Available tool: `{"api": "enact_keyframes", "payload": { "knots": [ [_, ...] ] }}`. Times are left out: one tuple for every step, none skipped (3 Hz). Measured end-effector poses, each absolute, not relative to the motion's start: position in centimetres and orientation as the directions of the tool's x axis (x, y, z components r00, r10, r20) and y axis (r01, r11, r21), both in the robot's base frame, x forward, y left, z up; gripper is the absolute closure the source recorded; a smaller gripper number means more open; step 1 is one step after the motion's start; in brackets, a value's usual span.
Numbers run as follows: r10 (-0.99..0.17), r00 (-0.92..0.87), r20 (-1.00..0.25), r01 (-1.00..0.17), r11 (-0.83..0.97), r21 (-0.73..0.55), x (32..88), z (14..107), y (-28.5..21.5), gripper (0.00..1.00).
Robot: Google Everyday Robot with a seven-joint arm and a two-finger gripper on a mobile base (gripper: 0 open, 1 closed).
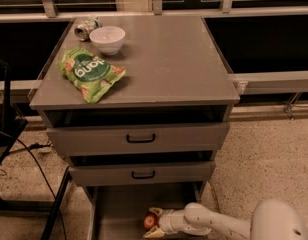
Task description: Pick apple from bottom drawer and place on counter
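Camera view | apple point(150, 221) in bottom drawer point(114, 209), right of middle | jaws inside drawer, part open around apple

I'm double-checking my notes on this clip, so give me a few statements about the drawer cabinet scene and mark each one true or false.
1. The apple lies in the bottom drawer. True.
2. The white bowl sits on the floor beside the cabinet. False: it stands on the counter, at the back left, next to a can lying on its side.
3. The end effector is down in the bottom drawer, right at the apple. True.
4. The green snack bag is tucked inside the top drawer. False: it lies on the counter, in front of the bowl.
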State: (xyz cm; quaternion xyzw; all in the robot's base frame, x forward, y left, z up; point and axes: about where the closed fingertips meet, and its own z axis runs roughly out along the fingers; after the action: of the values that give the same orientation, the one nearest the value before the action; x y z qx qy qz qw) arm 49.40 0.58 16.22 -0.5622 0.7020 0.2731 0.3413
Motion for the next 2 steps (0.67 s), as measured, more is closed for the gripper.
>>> {"api": "enact_keyframes", "payload": {
  "knots": [
    [-0.588,-0.115,-0.801,-0.97,0.24,-0.038,50.44,16.09,0.61,0.34],
    [-0.581,-0.104,-0.807,-0.967,0.248,-0.054,50.99,15.96,0.72,0.34]
  ]
}}
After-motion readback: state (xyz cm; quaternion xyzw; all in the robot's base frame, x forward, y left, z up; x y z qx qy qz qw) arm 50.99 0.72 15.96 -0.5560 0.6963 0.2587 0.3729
